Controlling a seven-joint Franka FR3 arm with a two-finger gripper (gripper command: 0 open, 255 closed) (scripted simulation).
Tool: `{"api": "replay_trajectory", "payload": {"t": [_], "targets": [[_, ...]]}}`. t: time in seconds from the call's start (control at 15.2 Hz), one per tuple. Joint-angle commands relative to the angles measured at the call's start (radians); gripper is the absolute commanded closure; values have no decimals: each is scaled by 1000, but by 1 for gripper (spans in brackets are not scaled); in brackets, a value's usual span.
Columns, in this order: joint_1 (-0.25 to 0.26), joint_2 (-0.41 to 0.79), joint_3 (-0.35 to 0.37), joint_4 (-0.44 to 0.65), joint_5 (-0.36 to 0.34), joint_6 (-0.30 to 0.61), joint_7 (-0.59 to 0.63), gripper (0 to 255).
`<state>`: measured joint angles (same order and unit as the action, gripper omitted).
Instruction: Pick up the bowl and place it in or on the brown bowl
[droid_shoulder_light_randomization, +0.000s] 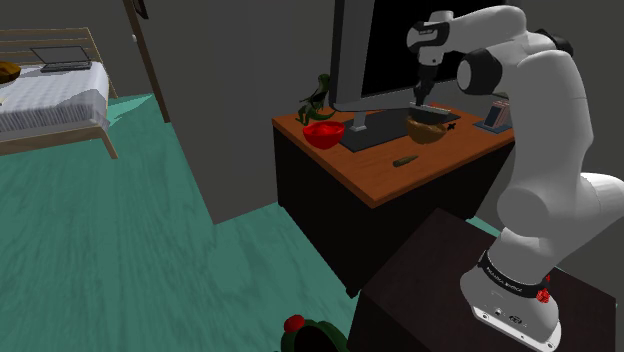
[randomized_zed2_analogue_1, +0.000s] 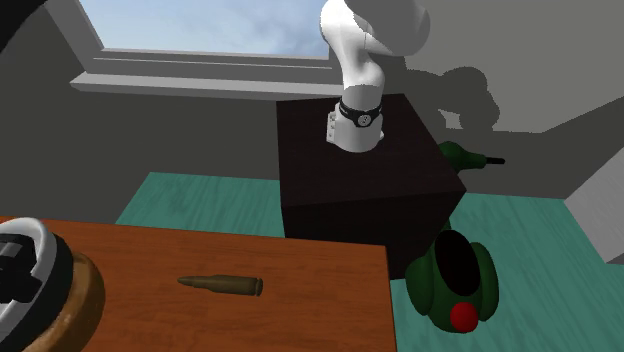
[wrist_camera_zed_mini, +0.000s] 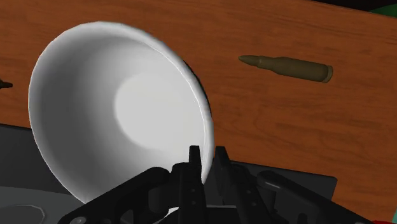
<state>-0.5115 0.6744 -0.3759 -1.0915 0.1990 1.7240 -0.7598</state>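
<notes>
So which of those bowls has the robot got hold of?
The white bowl: the end effector clasps its rim, right at the brown bowl. The red bowl stands apart from both, untouched.

The arm stands upright, bends over at the elbow and points the gripper downward, its fingers clamped on the rim of the bowl.

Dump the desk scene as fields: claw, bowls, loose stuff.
white bowl: tilted, rim clasped by the claw
claw: shut, above the brown bowl
brown bowl: on the desk, before the monitor
red bowl: near the desk's corner, apart from the others
bullet: lying on bare wood beside the white bowl
</notes>
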Motion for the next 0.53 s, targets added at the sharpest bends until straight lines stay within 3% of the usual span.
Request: {"api": "replay_trajectory", "payload": {"t": [0.0, 0.46], "targets": [[0, 6, -1, -29, -1, 33, -3, 255], [8, 9, -1, -81, 2, 86, -6, 255]]}}
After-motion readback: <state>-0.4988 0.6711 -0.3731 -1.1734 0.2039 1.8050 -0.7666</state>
